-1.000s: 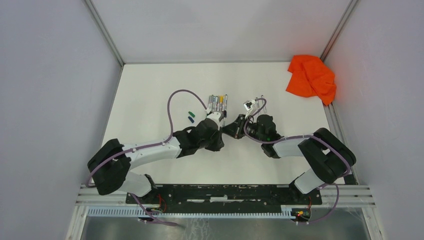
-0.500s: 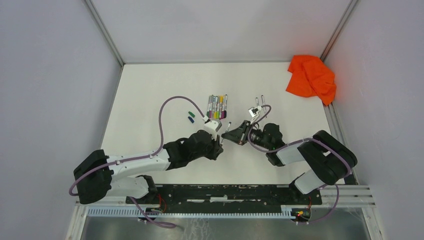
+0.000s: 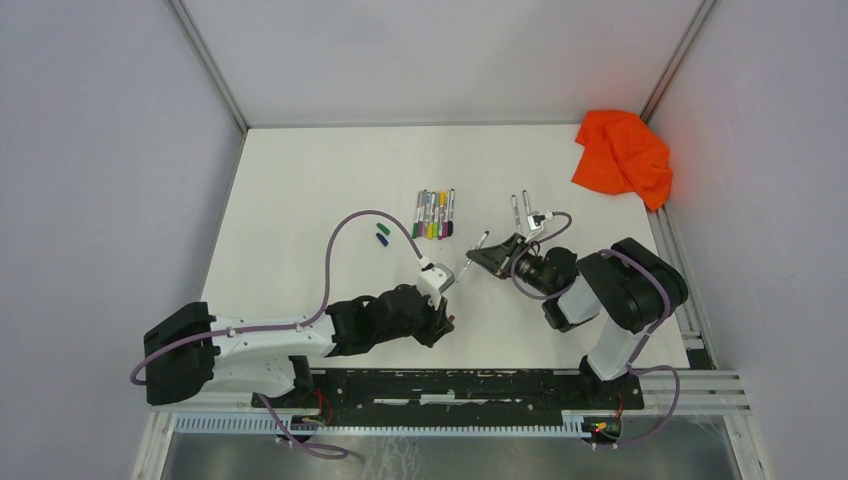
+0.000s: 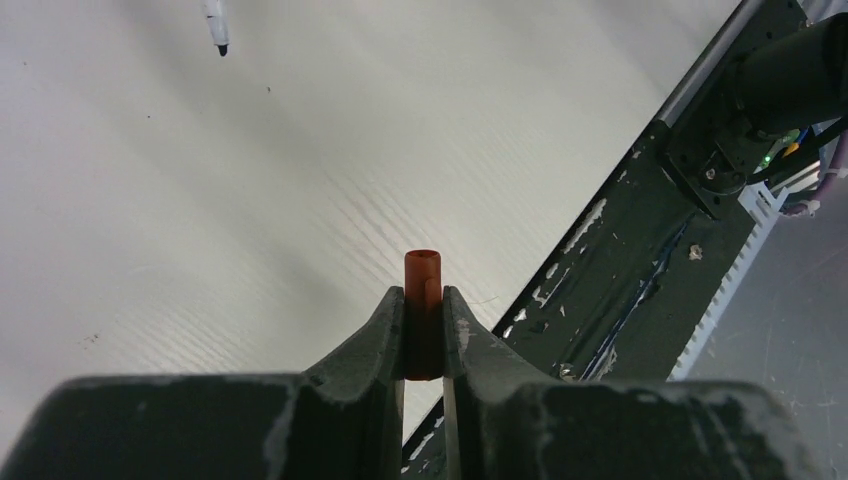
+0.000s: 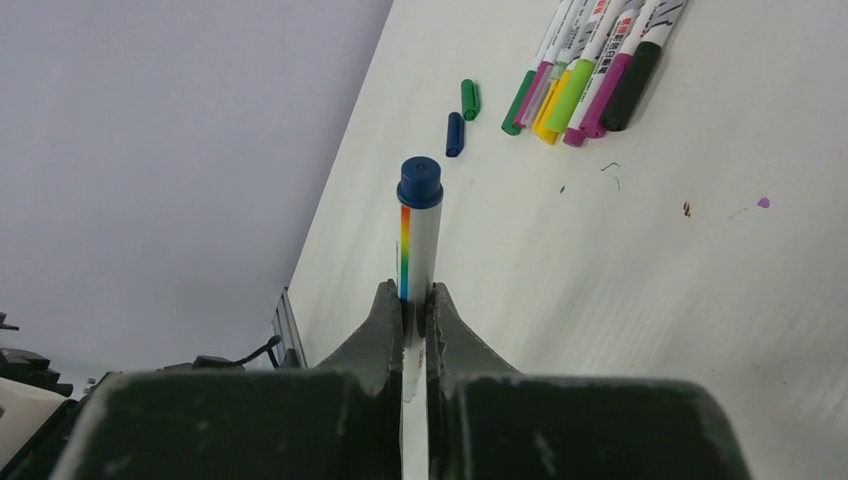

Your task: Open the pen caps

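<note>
Orange-red cap (image 4: 423, 272) is off! L fingers (image 4: 424, 298) are clamped on it, pinching its lower half w/ the open mouth poking out past the tips. A sec ago both sets of fingers were nose to nose right by the row of pens (image 3: 435, 213). Half a sec ago there was a small gap. Now they're well apart, w/ the L arm (image 3: 300, 330) drawn back toward its own base and the cap coming w/ it.

R fingers (image 5: 414, 297) are pressed onto the pen (image 5: 419, 235), barrel lying crosswise between the tips and sticking out on both sides, blue at one end. So the pull-apart worked, by my read: one more pen opened. A dark nib (image 4: 218, 40) shows far ahead-left of the L fingers, prob. this pen's bare tip, can't be sure.

Where's the rest? The row lies ahead and to the right of the R fingers, flat on the surface (image 5: 700, 300). Its coloured caps are seemingly on, green, yellow, magenta and black among them. Two loose caps (image 5: 469, 100), one green and one blue, sit ahead of the R fingers, just left of the row.

What it means: L needs to drop this cap, prob. near those two, and R needs to park the pen. Then it's back to the row. Plenty left.
</note>
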You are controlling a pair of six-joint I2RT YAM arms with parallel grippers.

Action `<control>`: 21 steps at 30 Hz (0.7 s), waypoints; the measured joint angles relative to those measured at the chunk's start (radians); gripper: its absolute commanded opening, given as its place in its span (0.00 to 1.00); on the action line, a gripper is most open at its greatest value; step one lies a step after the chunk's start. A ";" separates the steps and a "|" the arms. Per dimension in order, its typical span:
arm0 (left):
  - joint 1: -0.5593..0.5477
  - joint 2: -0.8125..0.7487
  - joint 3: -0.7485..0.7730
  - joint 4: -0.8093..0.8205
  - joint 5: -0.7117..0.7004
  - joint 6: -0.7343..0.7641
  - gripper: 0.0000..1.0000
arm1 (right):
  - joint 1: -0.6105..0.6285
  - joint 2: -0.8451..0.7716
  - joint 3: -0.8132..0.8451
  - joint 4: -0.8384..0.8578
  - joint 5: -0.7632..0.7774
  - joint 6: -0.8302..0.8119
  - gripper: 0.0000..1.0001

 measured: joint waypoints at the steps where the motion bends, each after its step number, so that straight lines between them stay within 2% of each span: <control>1: -0.002 0.000 0.000 0.005 0.000 0.000 0.02 | -0.002 0.014 0.004 0.005 -0.002 -0.003 0.00; 5: -0.004 -0.011 0.000 0.002 -0.033 -0.002 0.02 | -0.009 0.050 0.041 0.005 -0.013 -0.032 0.00; 9: -0.005 -0.029 0.003 -0.024 -0.179 -0.037 0.02 | -0.018 0.030 0.128 -0.095 -0.018 -0.122 0.00; 12: -0.005 -0.032 0.023 -0.082 -0.357 -0.105 0.02 | -0.019 -0.054 0.237 -0.374 0.027 -0.266 0.00; 16: -0.005 -0.032 0.070 -0.163 -0.517 -0.184 0.02 | -0.021 -0.161 0.391 -0.728 0.148 -0.452 0.00; 21: 0.020 -0.032 0.192 -0.299 -0.670 -0.325 0.02 | -0.029 -0.194 0.557 -1.074 0.299 -0.608 0.00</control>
